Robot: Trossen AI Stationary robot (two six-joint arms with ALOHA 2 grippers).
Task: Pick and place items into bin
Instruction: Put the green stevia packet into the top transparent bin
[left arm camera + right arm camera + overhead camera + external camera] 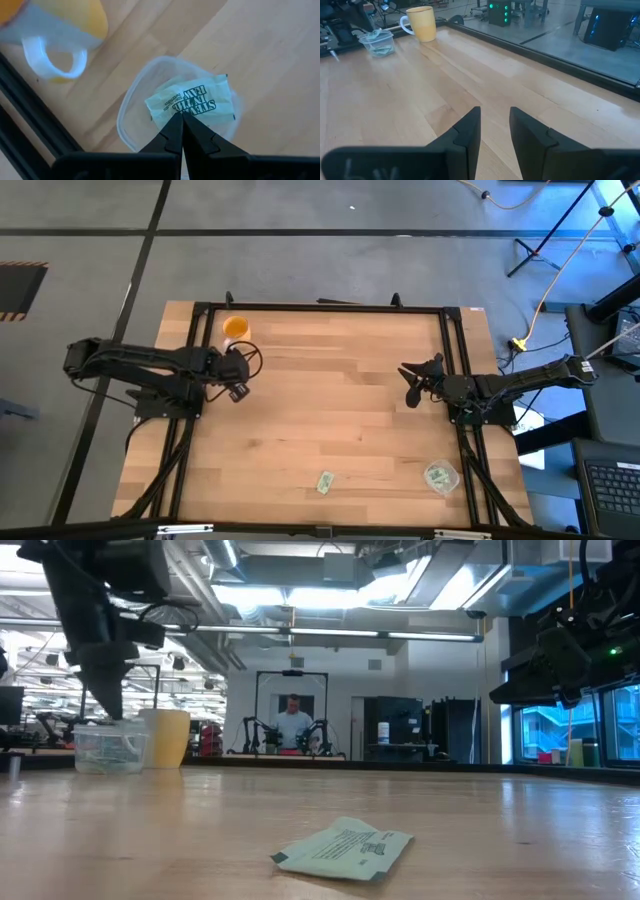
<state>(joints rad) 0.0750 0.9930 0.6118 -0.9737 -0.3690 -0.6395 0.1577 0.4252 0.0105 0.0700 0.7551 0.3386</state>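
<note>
My left gripper (pixel 238 380) hangs by the orange cup (pixel 235 328) at the far left, fingers down over a small clear bin (pixel 110 748). It is shut on a light green packet (pixel 192 97) printed with dark lettering. My right gripper (pixel 415 385) hovers open over bare wood at the right (pixel 495 125), touching nothing. A second packet (pixel 325 481) lies flat on the table near the near edge (pixel 345 848). Another clear container (pixel 440 475) with green packets inside stands at the near right. My left gripper (pixel 181 117) pinches the packet between its two fingertips at the middle of one long edge (pixel 175 111). The fingers come from above, pointing down into the bin (pixel 125 107). The packet sits tilted inside the bin; I cannot tell whether it touches the bottom.
The orange cup (pixel 167 737) stands right beside the bin, toward the far edge. A black frame rail (pixel 320 308) runs around the table. The middle of the wooden top (pixel 330 400) is bare. A person (pixel 293 720) stands far off in the room behind.
</note>
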